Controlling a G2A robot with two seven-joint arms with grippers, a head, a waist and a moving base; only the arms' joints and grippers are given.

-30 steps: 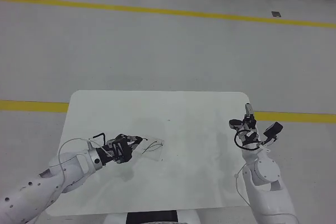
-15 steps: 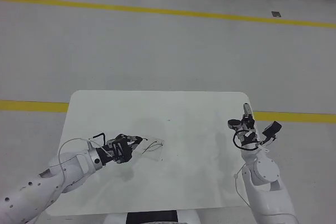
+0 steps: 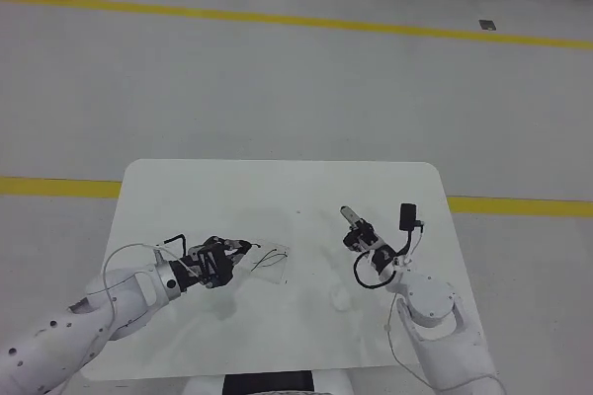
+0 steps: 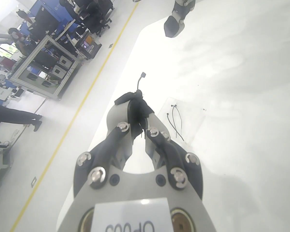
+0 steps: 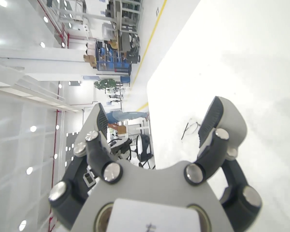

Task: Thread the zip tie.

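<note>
Table (image 3: 277,188) (image 4: 232,73) (image 5: 232,37): white top with rounded corners. We list it as the one work surface (a yellow floor line runs past its far side).

Left gripper (image 3: 235,251) (image 4: 138,102): low over the left-front part of the table. Its fingers are pressed together on a thin black strand, so we enter it as closed with something in its grip.

Held zip tie (image 4: 140,82): thin and black. A short length sticks out beyond the left gripper's fingertips and ends in a small square head. We cannot tell whether that end touches the table.

Clear sleeve (image 3: 282,270) (image 4: 195,112): a see-through flat piece lying on the table. It is just beside the left gripper's fingertips, on the side towards the table's middle.

Loose zip ties (image 3: 269,260) (image 4: 175,119) (image 5: 190,127): at least two, black and curved, close together at the sleeve. We cannot tell whether they lie on it or inside it.

Right gripper (image 3: 378,219) (image 5: 157,119): above the right half of the table, well apart from the sleeve and from the left gripper. Its jaws are spread wide, and we see nothing between them.

Right gripper's fingers (image 4: 173,26): one dark pad appears in the left wrist view. It is beyond the held zip tie and apart from it.
</note>
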